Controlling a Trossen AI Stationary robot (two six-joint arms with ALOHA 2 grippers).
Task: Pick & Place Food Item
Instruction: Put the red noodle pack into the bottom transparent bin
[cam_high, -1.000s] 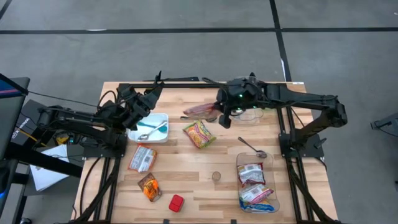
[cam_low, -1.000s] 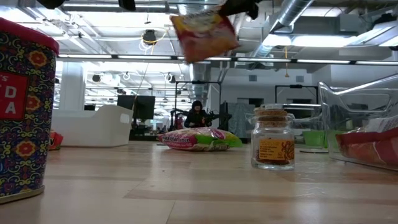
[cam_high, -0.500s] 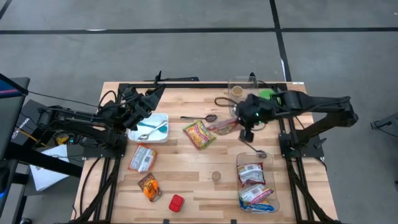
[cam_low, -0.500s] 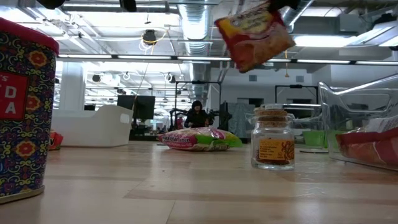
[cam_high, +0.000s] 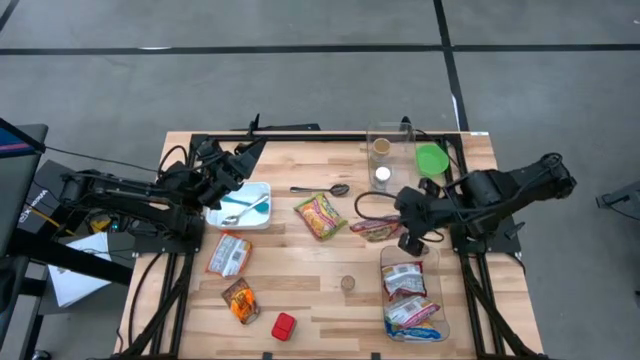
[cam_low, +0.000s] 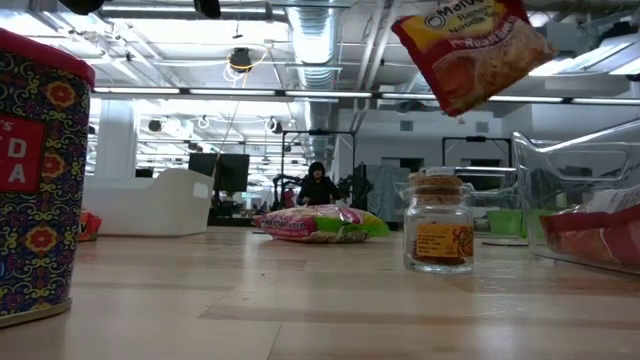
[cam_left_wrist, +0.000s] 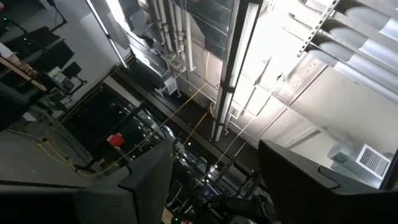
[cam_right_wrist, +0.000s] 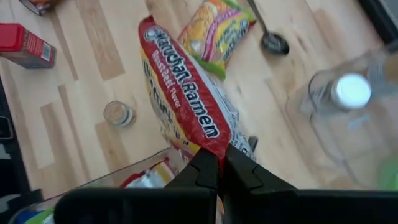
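A red ramen packet (cam_high: 377, 230) hangs in the air just off the far edge of the clear bin (cam_high: 436, 300), which holds other packets. My right gripper (cam_high: 400, 226) is shut on it. The low view shows the packet (cam_low: 470, 52) high above the table, and it fills the middle of the right wrist view (cam_right_wrist: 180, 93). My left gripper (cam_high: 236, 166) stands open over the white tray (cam_high: 262, 188) at the left, pointing up at the ceiling (cam_left_wrist: 214, 162) with nothing between its fingers. My right gripper pinches one end of the ramen packet (cam_right_wrist: 213, 145) between its two shut fingers (cam_right_wrist: 202, 169). The fingers slant down from above. The packet is lifted clear of the table and stretches away from the fingers, tilted.
On the wood lie a yellow-green packet (cam_high: 320, 215), a spoon (cam_high: 322, 189), a white-red packet (cam_high: 230, 253), an orange packet (cam_high: 240, 300), a red can (cam_high: 284, 326) and a small jar (cam_high: 347, 283). A clear container (cam_high: 392, 140) with a jar and a green lid (cam_high: 432, 158) stands at the far right.
My right gripper has swung from the table's far middle toward the near right, turning as it went, and has stayed shut. The ramen packet has travelled with it through the air, clear of the table, to the clear bin's far edge.
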